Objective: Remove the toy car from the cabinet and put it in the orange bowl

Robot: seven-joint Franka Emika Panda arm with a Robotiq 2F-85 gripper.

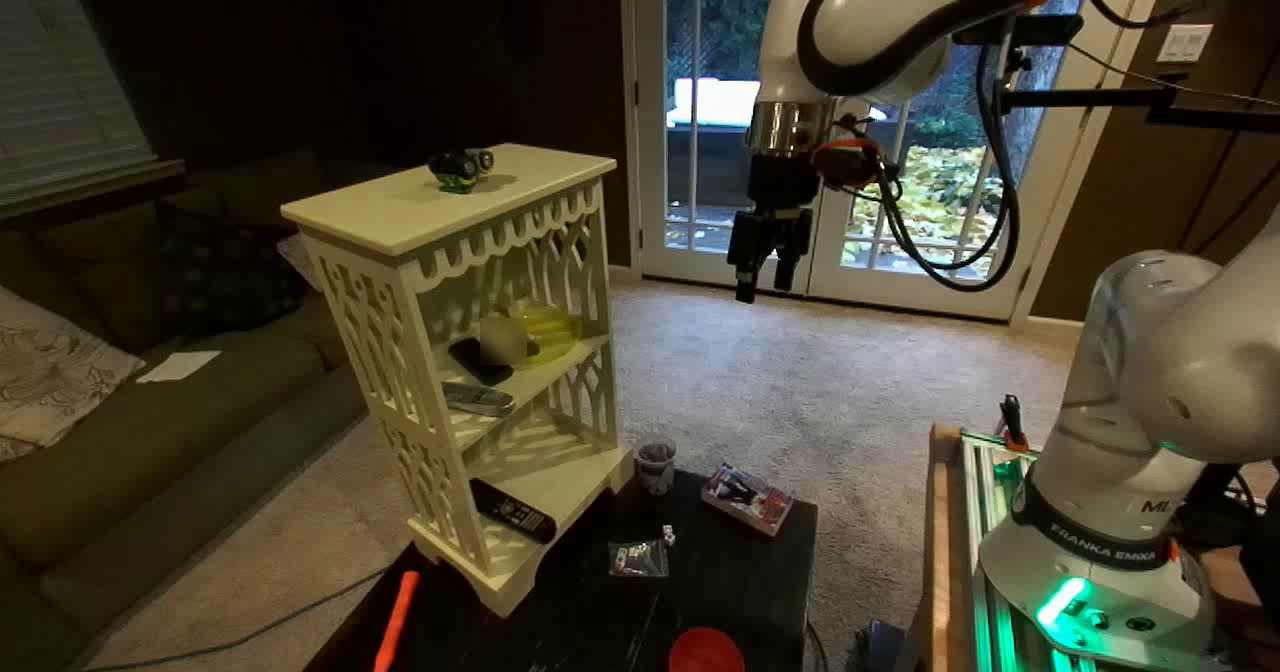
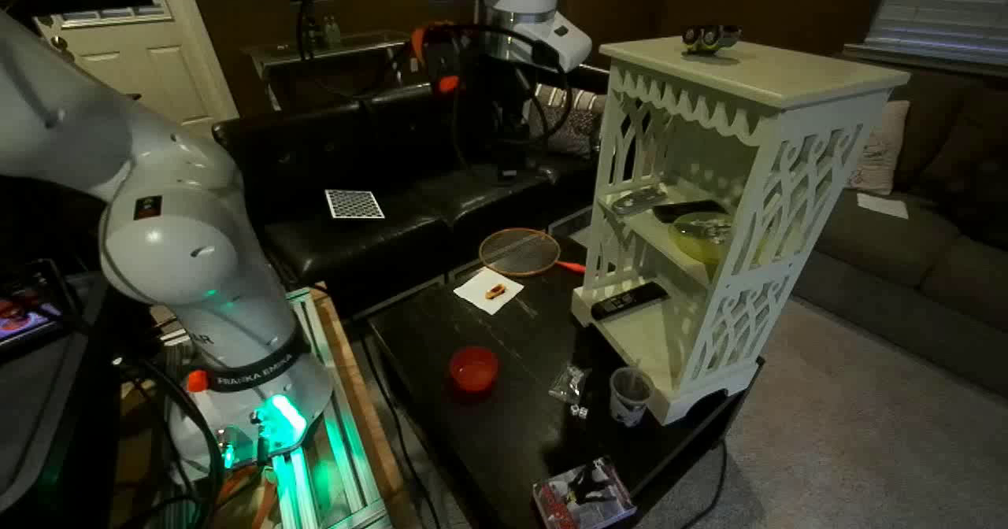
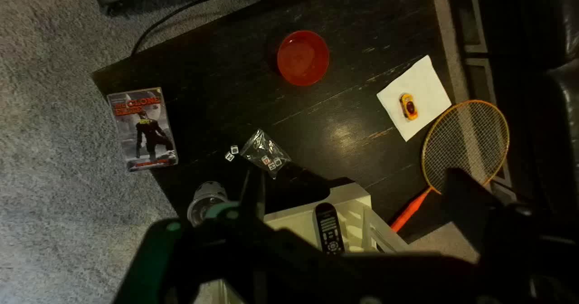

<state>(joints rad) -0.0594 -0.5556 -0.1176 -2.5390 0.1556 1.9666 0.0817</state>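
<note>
Hanging tool (image 1: pixel 767 277), spread wide, remote (image 2: pixel 630 300) inside cabinet (image 2: pixel 803 76), cup (image 2: pixel 631 396) and racket (image 2: pixel 518 252) just beside, plastic bag (image 2: pixel 569 383) in front

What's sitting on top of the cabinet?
In both exterior views, the dark toy car, with some yellow-green on it, sits on top of the cabinet. The spot right under it is covered.

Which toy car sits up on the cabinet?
The dark toy car, on top of the cabinet; the yellow toy car lies on the white sheet on the table.
</note>
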